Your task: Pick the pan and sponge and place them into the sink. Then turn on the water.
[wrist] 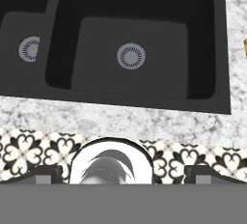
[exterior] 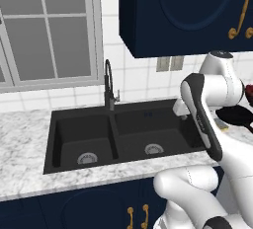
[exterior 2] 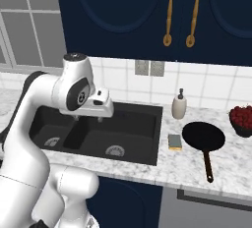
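Observation:
The black pan (exterior 2: 203,136) lies on the marble counter right of the sink, its brown handle pointing toward the front edge; the arm partly hides the pan (exterior: 236,114) in the left base view. The yellow sponge (exterior 2: 174,142) lies flat between the pan and the sink's right rim. The black double sink (exterior 2: 153,136) holds nothing, and both silver drains show in the sink (wrist: 212,49) below the hand. My gripper (exterior 2: 101,118) hangs open and holds nothing above the right basin, well left of sponge and pan. Its fingertips (wrist: 46,175) stand far apart. The gooseneck faucet (exterior: 108,87) rises behind the divider, no water running.
A cream soap dispenser (exterior 2: 179,105) stands behind the sponge by the wall. A dark bowl of red fruit (exterior 2: 242,119) sits at the counter's far right. Blue cabinets (exterior 2: 147,11) hang overhead. A window (exterior: 47,30) is at the left.

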{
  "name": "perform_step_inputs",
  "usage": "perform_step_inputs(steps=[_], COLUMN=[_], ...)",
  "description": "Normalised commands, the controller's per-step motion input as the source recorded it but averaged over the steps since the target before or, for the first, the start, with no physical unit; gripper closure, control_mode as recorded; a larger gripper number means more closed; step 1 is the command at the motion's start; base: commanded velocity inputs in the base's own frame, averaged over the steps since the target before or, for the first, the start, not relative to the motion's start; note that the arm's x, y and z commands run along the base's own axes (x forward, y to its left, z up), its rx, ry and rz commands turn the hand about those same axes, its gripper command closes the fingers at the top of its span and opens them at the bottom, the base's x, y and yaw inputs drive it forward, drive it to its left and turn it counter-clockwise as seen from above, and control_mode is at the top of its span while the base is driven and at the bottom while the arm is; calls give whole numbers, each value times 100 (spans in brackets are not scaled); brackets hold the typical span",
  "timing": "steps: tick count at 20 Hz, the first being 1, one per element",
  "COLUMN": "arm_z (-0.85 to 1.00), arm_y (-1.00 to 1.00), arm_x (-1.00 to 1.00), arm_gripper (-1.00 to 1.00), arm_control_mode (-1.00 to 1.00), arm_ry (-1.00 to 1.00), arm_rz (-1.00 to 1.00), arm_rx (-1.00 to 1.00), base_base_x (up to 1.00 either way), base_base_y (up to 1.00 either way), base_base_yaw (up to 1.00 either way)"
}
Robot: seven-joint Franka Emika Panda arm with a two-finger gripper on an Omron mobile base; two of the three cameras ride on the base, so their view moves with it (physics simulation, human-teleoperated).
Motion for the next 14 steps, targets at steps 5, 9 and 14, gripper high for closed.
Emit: perform_step_inputs(steps=[5, 9, 14], arm_z=[-6, 0, -3], arm_y=[-68, -69, -75], arm_x=[0, 0, 0], arm_gripper=[-100, -100, -100], arm_control_mode=[-100, -100, -100], arm_ry=[6, 6, 3], arm_rz=[-5, -1, 0], arm_rx=[-10, -3, 0], base_base_x=[0, 0, 0], base_base_y=[0, 0, 0], base_base_yaw=[0, 0, 0])
